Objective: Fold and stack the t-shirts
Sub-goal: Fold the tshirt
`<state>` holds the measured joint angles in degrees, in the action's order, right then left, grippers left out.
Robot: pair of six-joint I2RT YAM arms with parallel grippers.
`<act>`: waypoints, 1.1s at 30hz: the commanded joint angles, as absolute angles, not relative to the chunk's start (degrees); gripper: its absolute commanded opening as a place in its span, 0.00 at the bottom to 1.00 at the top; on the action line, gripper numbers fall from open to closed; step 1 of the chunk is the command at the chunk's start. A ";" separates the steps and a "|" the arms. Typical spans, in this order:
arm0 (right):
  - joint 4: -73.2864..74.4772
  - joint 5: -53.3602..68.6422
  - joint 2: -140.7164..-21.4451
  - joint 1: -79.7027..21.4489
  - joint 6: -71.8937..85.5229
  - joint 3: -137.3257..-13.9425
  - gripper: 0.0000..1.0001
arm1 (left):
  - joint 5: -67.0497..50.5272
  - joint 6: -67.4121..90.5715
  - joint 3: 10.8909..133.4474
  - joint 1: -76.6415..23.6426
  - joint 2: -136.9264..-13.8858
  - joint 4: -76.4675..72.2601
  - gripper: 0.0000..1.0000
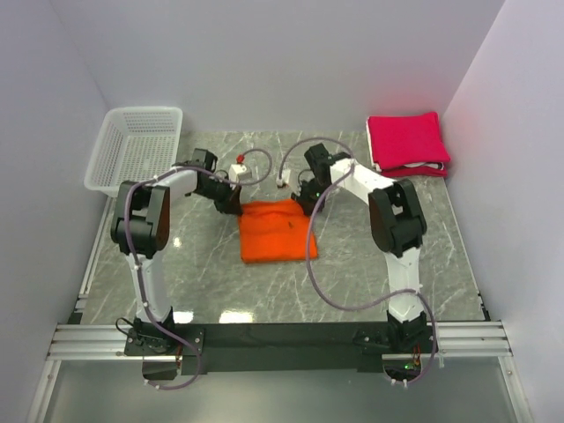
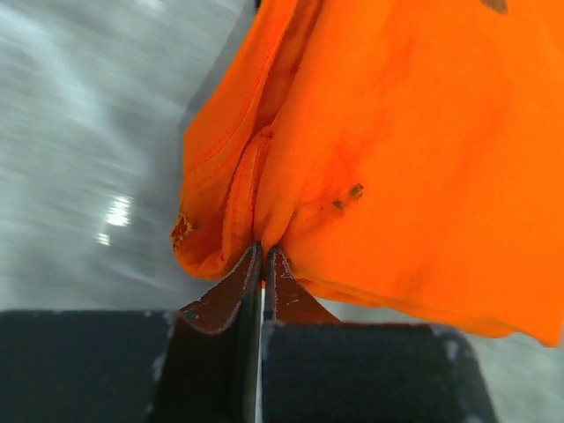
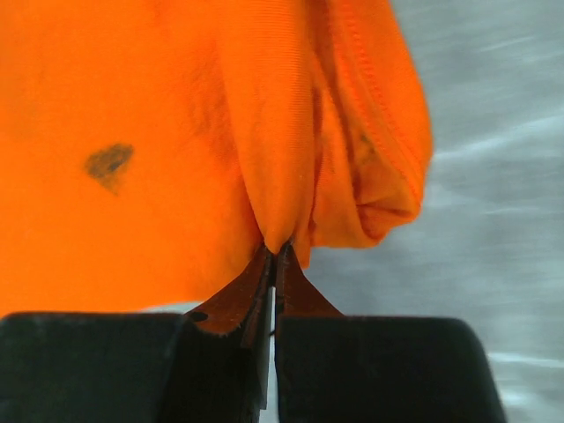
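two tools, two corners, one orange shirt

left tool (image 2: 263,254) sits right up at its lens, clenched tight on a ridge of orange cloth beside a hemmed edge. right tool (image 3: 273,256), same story on its side: pinched shut, with a fold of the orange t-shirt (image 1: 278,236) squeezed between the tips and a seam bunched just to its right.

pull back to the overhead view and start at the arm bases (image 1: 167,339) on the near rail. then comes bare grey tabletop (image 1: 264,291), then the shirt itself, lying mid-tabletop between the two arms. it's a squat rectangle, a touch wider than deep, long axis running left to right, slightly skewed.

now the key bit: both tools sit at its far edge, left on the far-left corner, right on the far-right. so the whole body of the shirt stretches from the tools back toward the bases. looks like a drag is on, whole shirt drawn toward the near rail, both arms in step.

beyond, well apart at the far right, the crimson-pink stack (image 1: 407,144) lies with a white layer showing, and the right arm is the nearer one to it. far left, the mesh basket (image 1: 137,145).
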<state>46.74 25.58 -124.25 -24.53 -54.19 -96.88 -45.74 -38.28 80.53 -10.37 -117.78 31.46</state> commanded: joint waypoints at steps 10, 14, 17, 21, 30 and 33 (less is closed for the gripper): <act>48.77 35.77 -102.04 -29.80 -38.85 -74.61 0.08 | -53.35 -34.63 60.47 -12.31 -95.37 35.16 0.16; 52.11 36.03 -104.76 -26.03 -37.62 -80.76 0.33 | -52.30 -32.52 60.73 -10.99 -92.20 31.91 0.30; 53.96 40.07 -107.13 -24.08 -35.34 -85.42 0.34 | -51.59 -34.53 61.87 -10.11 -91.23 29.80 0.36; 53.00 46.74 -111.79 -23.91 -27.80 -91.21 0.31 | -51.68 -40.24 62.31 -11.94 -90.79 28.74 0.43; 43.86 56.25 -125.85 -24.96 -15.57 -96.94 0.26 | -44.65 -50.36 59.50 -25.30 -90.88 21.01 0.46; 43.15 58.36 -129.10 -25.40 -14.16 -97.82 0.26 | -43.51 -51.85 59.68 -27.67 -92.28 20.04 0.46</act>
